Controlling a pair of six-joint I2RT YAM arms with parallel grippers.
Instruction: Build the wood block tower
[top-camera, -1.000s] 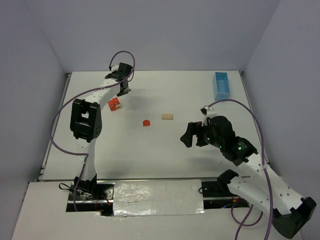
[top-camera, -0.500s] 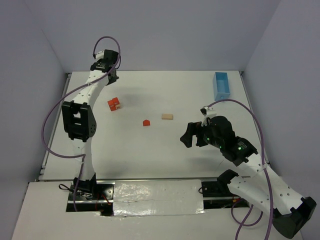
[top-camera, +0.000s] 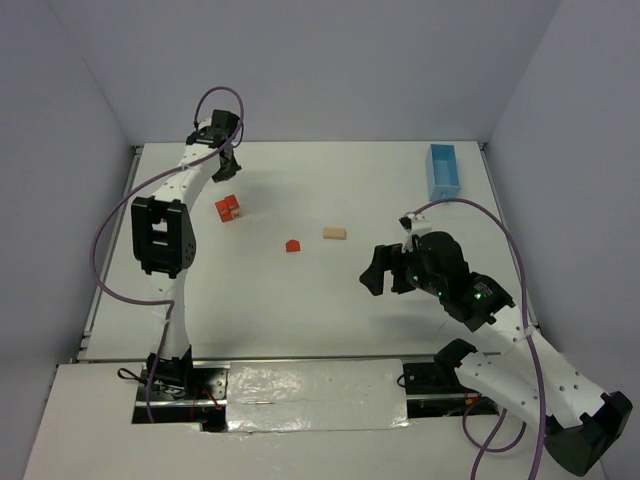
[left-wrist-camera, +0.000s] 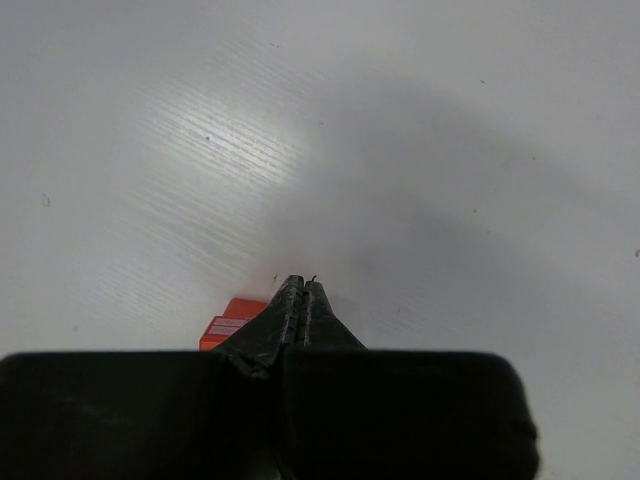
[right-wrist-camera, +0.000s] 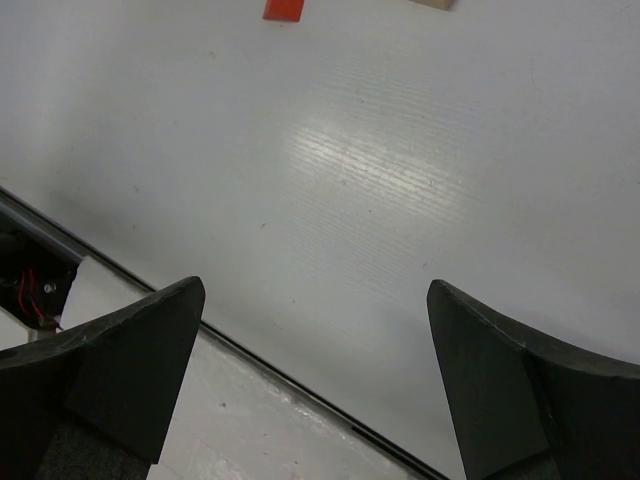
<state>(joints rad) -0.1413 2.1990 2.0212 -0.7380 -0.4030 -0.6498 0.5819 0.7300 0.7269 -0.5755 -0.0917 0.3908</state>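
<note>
A red-orange block cluster (top-camera: 228, 208) with a pale piece beside it lies at the far left of the table. A small red-orange block (top-camera: 293, 245) and a tan bar (top-camera: 334, 233) lie apart near the middle. My left gripper (top-camera: 222, 172) is shut and empty, hovering just behind the cluster. In the left wrist view its closed fingertips (left-wrist-camera: 303, 290) partly hide a red-orange block (left-wrist-camera: 235, 318). My right gripper (top-camera: 378, 272) is open and empty, right of the middle. In the right wrist view (right-wrist-camera: 312, 290) the small red block (right-wrist-camera: 283, 10) and the tan bar (right-wrist-camera: 432, 3) show at the top edge.
A light-blue rectangular tray (top-camera: 442, 170) stands at the far right back. Grey walls close the table on three sides. The table's near edge and a metal rail (right-wrist-camera: 250, 355) run below my right gripper.
My left arm swung from beside the block cluster back toward the far-left corner, then came partway forward again. The right arm and the blocks have not moved.
</note>
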